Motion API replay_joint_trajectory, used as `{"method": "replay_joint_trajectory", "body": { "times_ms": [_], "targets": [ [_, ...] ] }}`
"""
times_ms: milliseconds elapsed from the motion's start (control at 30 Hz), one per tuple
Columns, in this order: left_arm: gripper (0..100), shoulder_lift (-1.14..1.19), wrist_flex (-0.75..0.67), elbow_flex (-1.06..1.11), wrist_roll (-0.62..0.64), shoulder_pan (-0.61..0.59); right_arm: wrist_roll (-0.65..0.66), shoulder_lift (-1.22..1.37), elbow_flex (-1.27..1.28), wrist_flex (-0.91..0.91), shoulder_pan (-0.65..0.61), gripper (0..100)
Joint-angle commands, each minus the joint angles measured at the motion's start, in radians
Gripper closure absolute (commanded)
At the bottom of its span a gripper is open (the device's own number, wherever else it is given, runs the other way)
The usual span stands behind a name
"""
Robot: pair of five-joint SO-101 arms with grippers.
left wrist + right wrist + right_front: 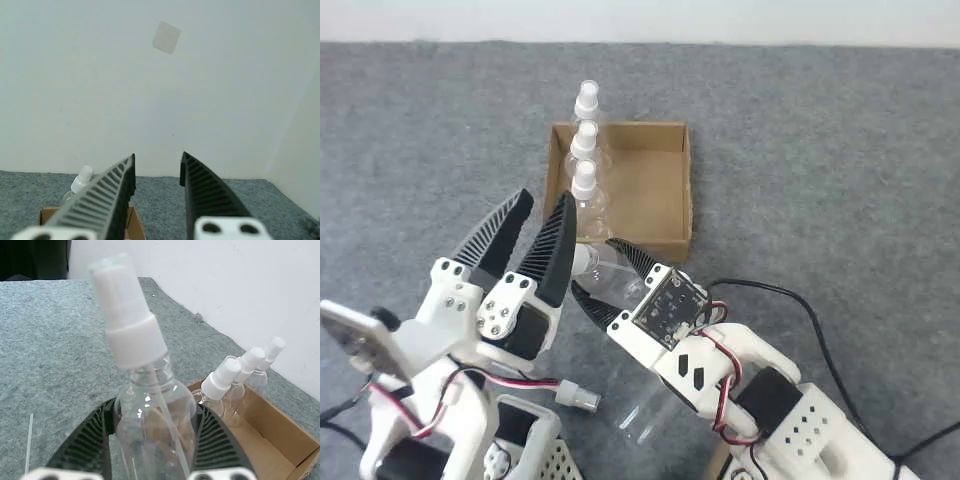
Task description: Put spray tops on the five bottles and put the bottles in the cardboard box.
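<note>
Jaws on right clamped around spray-topped bottle point(150, 422), jaws on left apart, empty.

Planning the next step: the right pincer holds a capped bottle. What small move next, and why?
Probably carry the bottle forward over the cardboard box, onto its bare floor beside the three bottles standing there: its spray top is on and the right pincer grips it.

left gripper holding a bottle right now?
No, the left gripper is open, and between its fingers the left wrist view shows just the wall and the grey table cover.
</note>
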Motion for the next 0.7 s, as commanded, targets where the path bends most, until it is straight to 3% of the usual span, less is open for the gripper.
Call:
{"method": "replay_joint_trajectory", "body": {
  "times_ms": [0,367,667],
  "targets": [
    [90,-0.002,-0.014,-0.028,-0.002,-0.003,0.005,-0.027,-0.017,-0.027,-0.007,99.1],
    [95,-0.002,-0.023,-0.108,-0.066,-0.164,-0.044,-0.028,-0.017,-0.021,-0.004,99.1],
    [95,-0.002,0.098,-0.104,-0.066,-0.232,-0.044,-0.028,-0.017,-0.021,-0.002,99.1]
  ]
}}
